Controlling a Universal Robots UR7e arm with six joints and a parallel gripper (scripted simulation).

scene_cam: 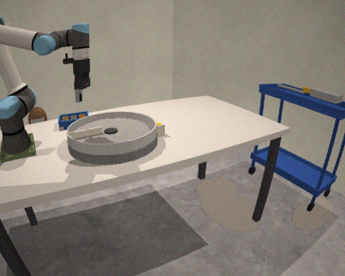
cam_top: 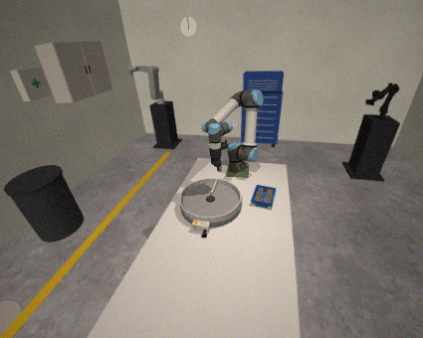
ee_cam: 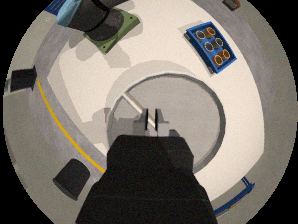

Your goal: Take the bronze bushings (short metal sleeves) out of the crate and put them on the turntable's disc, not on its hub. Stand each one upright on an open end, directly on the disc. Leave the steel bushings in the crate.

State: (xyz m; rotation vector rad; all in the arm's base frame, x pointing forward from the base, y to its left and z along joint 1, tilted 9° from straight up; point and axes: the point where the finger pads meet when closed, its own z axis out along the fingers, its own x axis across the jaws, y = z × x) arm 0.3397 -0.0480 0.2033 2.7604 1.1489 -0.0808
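Several bushings [ee_cam: 212, 42] in the blue crate [cam_top: 264, 203], near one long edge of the table [cam_top: 205, 293] toward the end that carries the arm's base; some bronze, others grey steel, open ends seemingly facing up. Well apart from the gripper [scene_cam: 79, 97], off to its side beyond the turntable's rim [cam_top: 185, 211], so probably a sideways reach before any descent. Hanging high over the disc [cam_top: 227, 201] on the base side of the hub [cam_top: 210, 198], fingers close together with a slim gap, gripping and touching nothing.
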